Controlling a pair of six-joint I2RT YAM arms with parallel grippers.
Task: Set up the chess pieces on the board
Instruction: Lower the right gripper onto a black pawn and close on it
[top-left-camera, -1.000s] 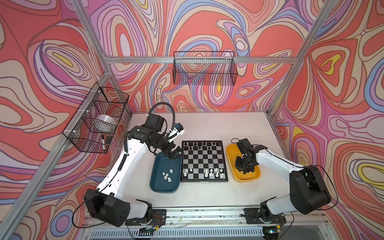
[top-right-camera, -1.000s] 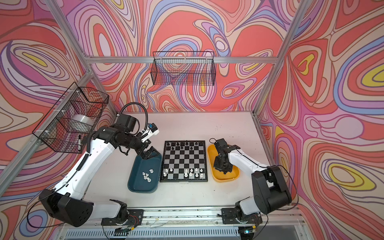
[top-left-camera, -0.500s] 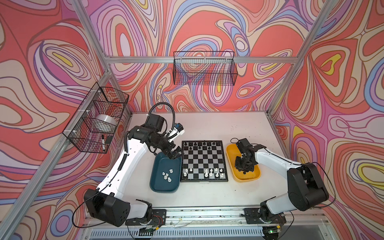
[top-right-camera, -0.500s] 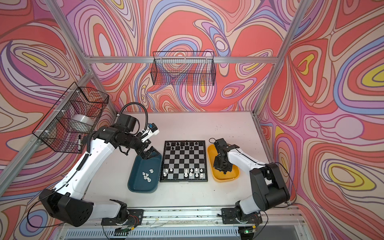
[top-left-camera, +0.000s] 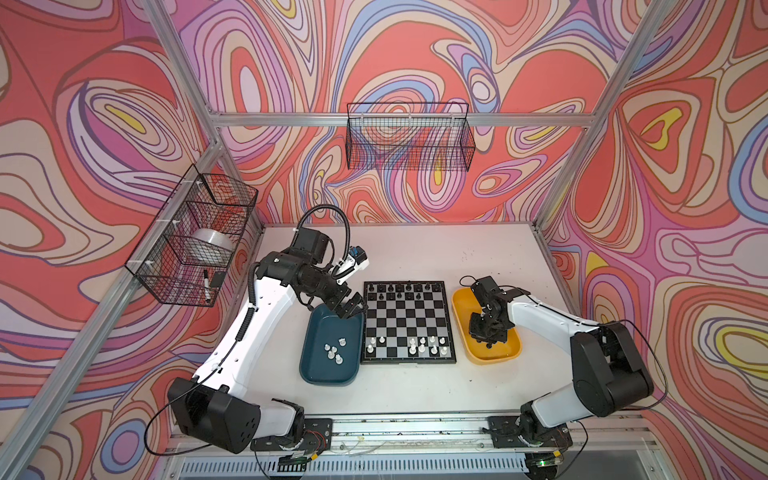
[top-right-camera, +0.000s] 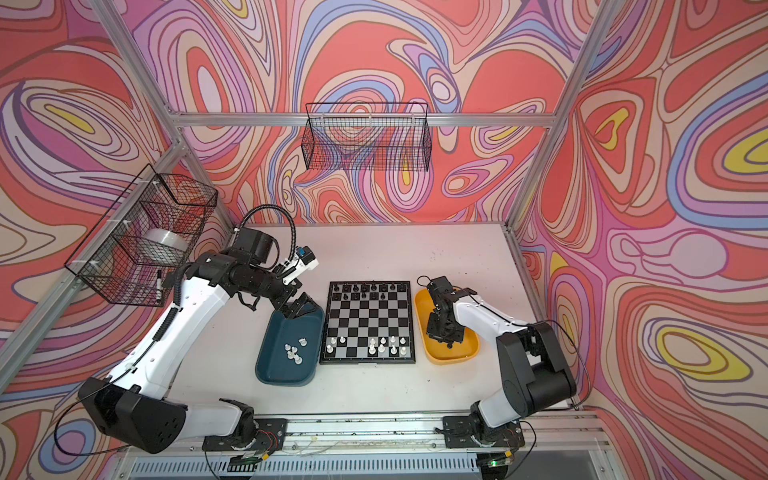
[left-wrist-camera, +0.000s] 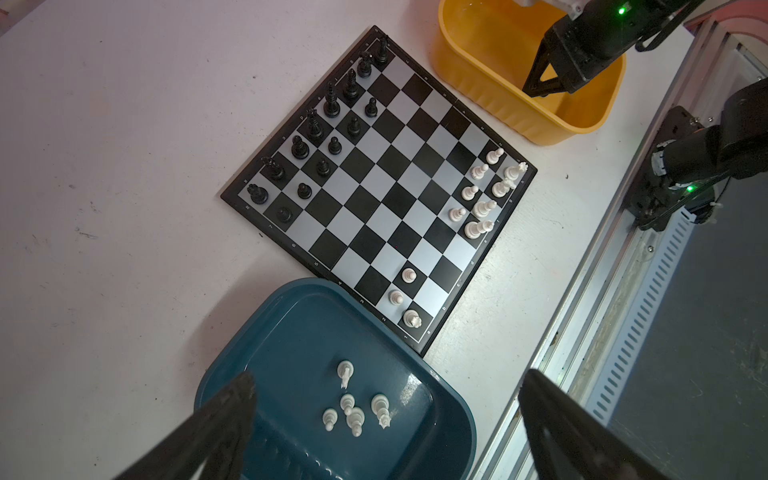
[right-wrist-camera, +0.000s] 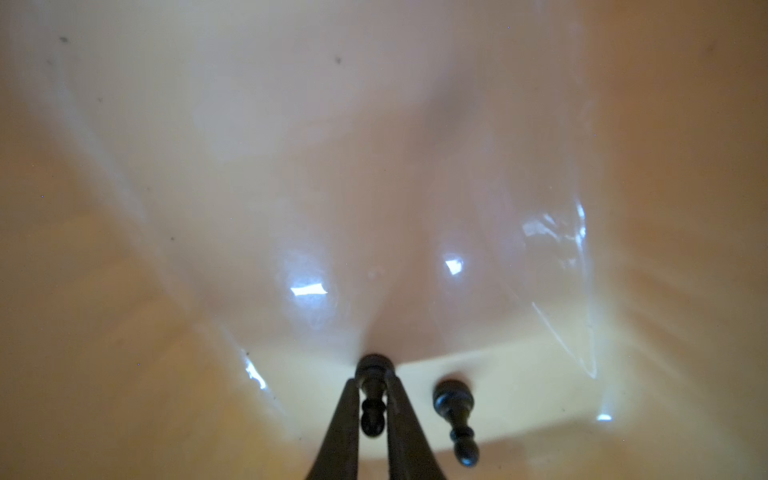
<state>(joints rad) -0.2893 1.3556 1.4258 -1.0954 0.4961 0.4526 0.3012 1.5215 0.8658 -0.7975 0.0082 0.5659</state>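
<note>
Right gripper (right-wrist-camera: 372, 386): pinching small black plastic chessman (right-wrist-camera: 374, 365) lengthwise, base sticking past fingertips
Left gripper (left-wrist-camera: 388, 380): gaping
Yellow plastic tray (left-wrist-camera: 490, 95): holding second black piece (right-wrist-camera: 453, 401)

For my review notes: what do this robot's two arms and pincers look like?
The left arm and right arm have white shell links between chunky black joint housings. The left pincer and right pincer are black, slim and tapered. A black corrugated hose loops over the left wrist, beside a white camera module with a blue plug.
</note>
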